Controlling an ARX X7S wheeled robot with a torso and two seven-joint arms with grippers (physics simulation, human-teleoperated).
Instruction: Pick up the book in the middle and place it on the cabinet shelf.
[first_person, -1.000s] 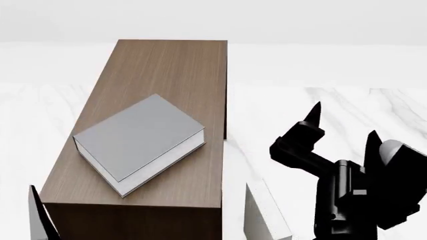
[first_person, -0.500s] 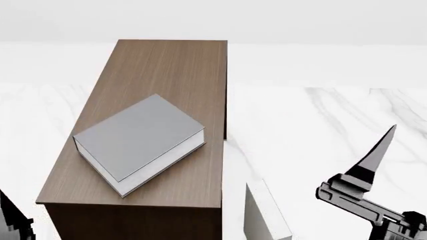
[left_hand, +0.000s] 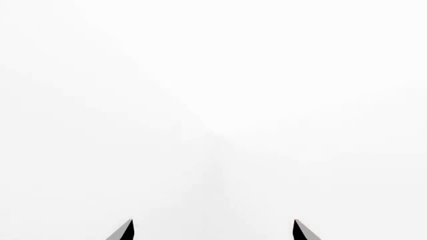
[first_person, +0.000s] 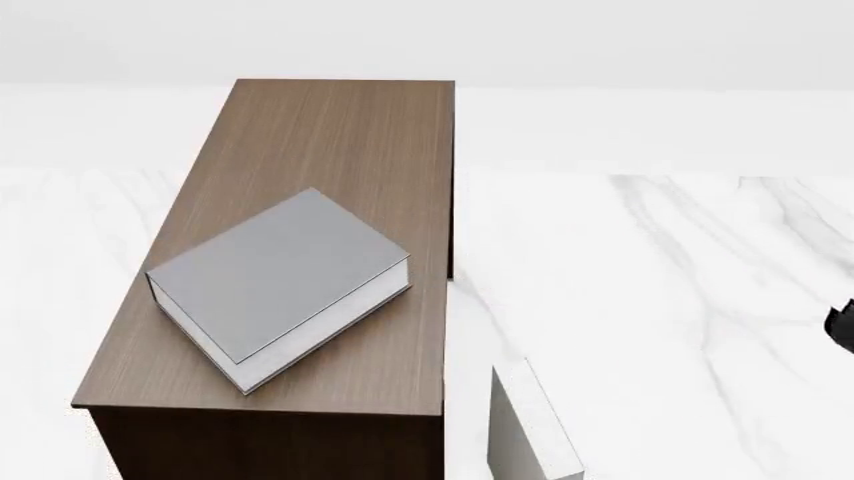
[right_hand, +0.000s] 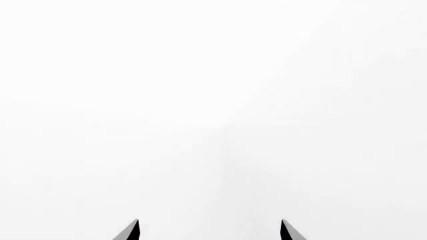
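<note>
**Inspector:** Currently, starting at the 9 o'clock side of the head view: the cabinet shelf (first_person: 334, 130) runs from 6 toward 12, dark wood grain sides, lighter flat top. The book (first_person: 274, 280) lies flat on that top near the 6 o'clock end, skewed to the edges, white page block facing 5 o'clock. Nothing grips it.

**Assessor:** So placement looks done?

**Inspector:** In my judgement, yes. Moving toward 3 o'clock: a pale book (first_person: 531, 425) stands just beside the cabinet's near corner on the tabletop.

**Assessor:** And the hands?

**Inspector:** The left hand (left_hand: 213, 231) shows only two dark fingertips, spread well apart, nothing between them. The right hand (right_hand: 210, 231) likewise: tips spread, empty. Both wrist views face blank white.

**Assessor:** Risks?

**Inspector:** The book's 4 o'clock corner sits close to the cabinet's long edge; a brush from an arm could push it over. A dark sliver at the head view's 3 o'clock border is too small to identify; if it is an arm, careless travel might also topple the pale book.

**Assessor:** Surface and room?

**Inspector:** White marble-veined tabletop (first_person: 667, 260), smooth and glossy-looking; plain white wall at 12 o'clock.
</note>
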